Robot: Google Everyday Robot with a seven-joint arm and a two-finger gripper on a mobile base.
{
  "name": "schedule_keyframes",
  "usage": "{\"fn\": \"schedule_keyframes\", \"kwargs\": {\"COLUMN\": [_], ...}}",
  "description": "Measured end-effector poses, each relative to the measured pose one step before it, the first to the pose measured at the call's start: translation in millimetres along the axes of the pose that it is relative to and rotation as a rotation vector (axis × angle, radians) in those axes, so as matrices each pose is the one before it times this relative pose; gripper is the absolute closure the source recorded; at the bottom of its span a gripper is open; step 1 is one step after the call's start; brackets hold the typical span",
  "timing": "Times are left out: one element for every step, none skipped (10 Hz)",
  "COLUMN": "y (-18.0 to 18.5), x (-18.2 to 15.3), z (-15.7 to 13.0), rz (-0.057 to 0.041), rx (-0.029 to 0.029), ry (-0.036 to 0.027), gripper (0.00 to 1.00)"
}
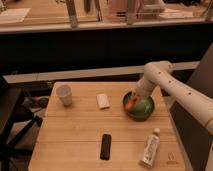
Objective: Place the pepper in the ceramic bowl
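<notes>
Where the pepper (131,104) sits: within the outline of the ceramic bowl (146,113), over its left half and just below the gripper (136,96); whether it rests on the bowl's floor or hangs above it cannot be told.
Pepper's look: small, elongated and orange-red, slanting from upper right to lower left, and much smaller than the bowl; no green end can be made out.
Ceramic bowl: round, shallow, glossy green with a darker rim, standing on the right side of the worktop (70,137).
Gripper: at the bowl's upper-left rim, meeting the pepper's upper end; it is shut, but I cannot tell whether it is clamped on the pepper.
Arm (172,85): white, coming in from the right, bent above the bowl and pointing down into it.
Worktop: pale wooden planks.
Paper cup (64,94): white, upright, back left, well apart from the bowl.
White pad (102,100): small, flat, rectangular, between cup and bowl.
Black oblong (105,146): flat, front centre.
Tube (150,148): white, lying tilted at front right, near the bowl but apart from it.
</notes>
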Motion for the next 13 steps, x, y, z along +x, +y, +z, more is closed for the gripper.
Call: {"fn": "schedule_keyframes", "kwargs": {"y": [0.41,-0.74,-0.56,0.67,0.93,0.31,0.11,0.22,0.47,0.37,0.16,0.37,0.31], "x": [0.66,-0.17,-0.1,0.43,0.66,0.45,0.14,0.26,0.5,0.39,0.23,0.21,0.27], "z": [-0.31,0.04,0.09,-0.33,-0.54,-0.23,-0.16,-0.23,-0.18,-0.23,-0.2,-0.07,-0.26], "rz": [0.00061,-0.00057,-0.00054,0.00136,0.00213,0.00102,0.00048,0.00078,0.00085,0.00077,0.00042,0.00067,-0.00011], "rx": [0.0,-0.00035,-0.00029,-0.00079,-0.00032,-0.00069,-0.00024,-0.00046,-0.00101,-0.00062,-0.00013,-0.00062,-0.00043], "ry": [0.00089,-0.00025,-0.00023,0.00003,0.00028,0.00018,-0.00016,-0.00008,0.00033,0.00017,0.00014,-0.00019,-0.00014], "gripper": [0.93,0.86,0.84,0.84,0.84,0.84,0.84,0.84,0.84,0.84,0.84,0.83,0.76]}}
